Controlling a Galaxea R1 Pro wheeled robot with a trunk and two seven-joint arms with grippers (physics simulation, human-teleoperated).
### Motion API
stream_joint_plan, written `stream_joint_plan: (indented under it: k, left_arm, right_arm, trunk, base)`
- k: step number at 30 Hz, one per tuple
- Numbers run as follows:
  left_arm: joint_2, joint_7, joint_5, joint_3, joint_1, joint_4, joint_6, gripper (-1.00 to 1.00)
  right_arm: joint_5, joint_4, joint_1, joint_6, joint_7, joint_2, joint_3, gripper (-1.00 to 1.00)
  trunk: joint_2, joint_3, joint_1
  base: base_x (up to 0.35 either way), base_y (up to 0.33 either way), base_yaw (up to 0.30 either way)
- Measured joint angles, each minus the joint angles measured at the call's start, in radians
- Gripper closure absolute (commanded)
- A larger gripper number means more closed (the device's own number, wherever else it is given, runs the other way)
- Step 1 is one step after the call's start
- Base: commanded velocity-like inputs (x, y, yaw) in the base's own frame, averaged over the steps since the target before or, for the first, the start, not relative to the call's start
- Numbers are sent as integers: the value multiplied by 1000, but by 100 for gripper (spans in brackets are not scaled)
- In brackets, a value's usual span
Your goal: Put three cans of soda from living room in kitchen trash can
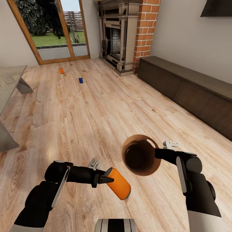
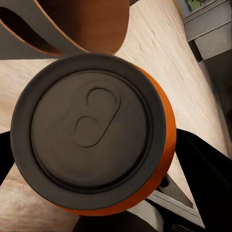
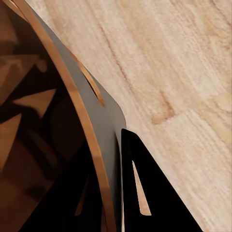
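Left gripper (image 1: 109, 180) clamped on an orange can (image 1: 120, 187), tilted, held just beside the brown trash can (image 1: 140, 154). Right gripper (image 1: 157, 152) pinched onto the bin's rim, holding it up over the plank floor (image 1: 96, 109). Way back near the glass doors (image 1: 53, 29): another orange can (image 1: 61, 71) and a blue can (image 1: 81, 80) standing on the floor.

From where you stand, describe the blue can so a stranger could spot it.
Find the wood-framed glass doors at the far end of the plank floor. Two cans stand before them, apart; the blue can is the nearer, dark blue, unlike its orange neighbour.
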Motion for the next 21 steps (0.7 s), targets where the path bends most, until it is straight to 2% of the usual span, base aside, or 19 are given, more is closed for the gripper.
stream_joint_plan:
  k: [7, 9, 11, 12, 13, 14, 21]
  left_arm:
    - [-18, -19, 1, -4, 0, 0, 0, 100]
    - [-47, -46, 4, -6, 0, 0, 0, 100]
    - [-59, -50, 2, -6, 0, 0, 0, 100]
    - [-74, -53, 3, -7, 0, 0, 0, 100]
    - [-103, -54, 4, -9, 0, 0, 0, 100]
    - [-115, -55, 1, -9, 0, 0, 0, 100]
    - [-157, -57, 1, -8, 0, 0, 0, 100]
  right_arm:
    - [0, 1, 0, -1, 0, 0, 0, 100]
    - [0, 0, 0, -1, 0, 0, 0, 100]
    - [0, 1, 0, -1, 0, 0, 0, 100]
    - [0, 1, 0, -1, 0, 0, 0, 100]
    - [0, 1, 0, -1, 0, 0, 0, 100]
    - [0, 1, 0, -1, 0, 0, 0, 100]
    - [0, 1, 0, -1, 0, 0, 0, 100]
  trunk:
    - [0, 0, 0]
    - [0, 0, 0]
    - [0, 0, 0]
    - [0, 0, 0]
    - [0, 0, 0]
    - [0, 0, 0]
    - [0, 0, 0]
  base:
    - [0, 0, 0]
    - [0, 0, 0]
    - [0, 0, 0]
    - [0, 0, 0]
    - [0, 0, 0]
    - [0, 0, 0]
    - [0, 0, 0]
